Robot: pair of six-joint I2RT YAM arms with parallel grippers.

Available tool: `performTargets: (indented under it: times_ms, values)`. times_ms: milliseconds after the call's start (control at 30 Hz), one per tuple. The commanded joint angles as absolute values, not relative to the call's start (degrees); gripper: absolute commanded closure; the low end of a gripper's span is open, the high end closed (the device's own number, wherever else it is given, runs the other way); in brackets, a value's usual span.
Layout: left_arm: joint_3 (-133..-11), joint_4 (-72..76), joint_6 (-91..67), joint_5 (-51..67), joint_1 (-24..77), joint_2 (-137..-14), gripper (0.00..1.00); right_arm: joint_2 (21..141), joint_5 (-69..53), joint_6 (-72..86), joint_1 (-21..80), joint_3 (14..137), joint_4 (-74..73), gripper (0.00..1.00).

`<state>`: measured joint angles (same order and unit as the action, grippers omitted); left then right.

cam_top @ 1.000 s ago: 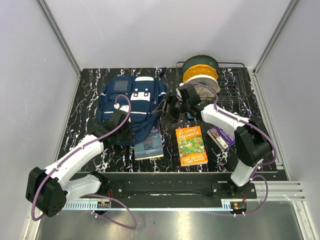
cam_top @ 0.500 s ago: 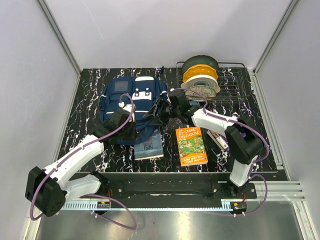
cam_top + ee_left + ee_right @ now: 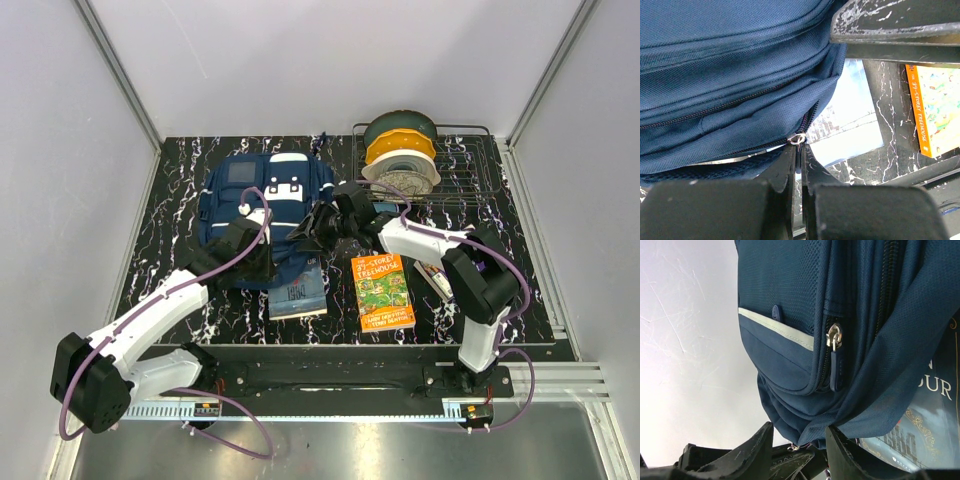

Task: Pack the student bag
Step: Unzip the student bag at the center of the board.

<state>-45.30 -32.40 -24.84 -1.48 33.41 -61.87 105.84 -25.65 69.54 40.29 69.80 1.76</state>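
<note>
The student bag (image 3: 262,200) lies flat at the back left, navy with white stripe trim. My left gripper (image 3: 268,262) is at the bag's near right corner. In the left wrist view it (image 3: 801,150) is shut on the small metal zipper pull (image 3: 799,139) of the bag (image 3: 725,60). My right gripper (image 3: 308,228) is at the bag's right side. In the right wrist view its jaws (image 3: 800,429) stand apart around a hanging fold of the bag's fabric (image 3: 812,432), with a gap on the left. A side-pocket zipper tab (image 3: 835,367) hangs above.
A blue-grey book (image 3: 298,288) lies partly under the bag's near edge. An orange book (image 3: 382,290) lies right of it, and a purple item (image 3: 432,275) further right. A wire rack (image 3: 470,175) with plates and bowls stands at the back right.
My right gripper has swung a little left at the bag's right side, and its jaws have narrowed around the fabric. The left gripper has stayed on the zipper pull.
</note>
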Motion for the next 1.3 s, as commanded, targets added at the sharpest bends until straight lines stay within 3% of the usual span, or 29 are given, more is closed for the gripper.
performTargets:
  times_ms: [0,100,300,767,867,1000,1100,1200,1267]
  values:
    - [-49.8,-26.4,-24.5,1.6,34.5,-60.7,1.0,107.1,-24.1,69.1,41.2,72.2,3.3,0.52]
    - [-49.9,-26.5,-24.7,0.7,34.5,-60.9,1.0,106.9,-23.7,68.3,41.6,72.2,1.9,0.52]
    - [-49.9,-27.2,-25.0,0.1,34.5,-61.3,1.0,102.7,-16.3,63.7,42.5,70.7,-5.2,0.39]
    - [-50.0,-26.6,-23.8,1.0,34.6,-60.9,1.0,102.1,-13.8,65.2,43.3,73.6,-4.9,0.41]
    - [-50.1,-26.7,-23.1,1.6,34.9,-61.3,1.0,104.2,-15.3,65.6,43.5,75.7,-4.1,0.47]
    - [-49.7,-26.8,-23.0,1.7,35.1,-61.5,1.0,104.7,-15.1,65.8,43.8,76.0,-3.4,0.67]
    - [-49.3,-26.5,-22.9,1.9,35.2,-61.7,1.0,104.5,-14.9,65.4,43.8,75.9,-3.6,0.73]
    - [-49.5,-26.5,-22.7,2.4,35.2,-61.3,1.0,104.7,-15.3,65.0,43.8,75.4,-3.4,0.96]
    - [-48.9,-26.1,-22.7,2.3,35.3,-60.8,1.0,105.2,-15.4,64.7,43.8,75.5,-3.4,1.0]
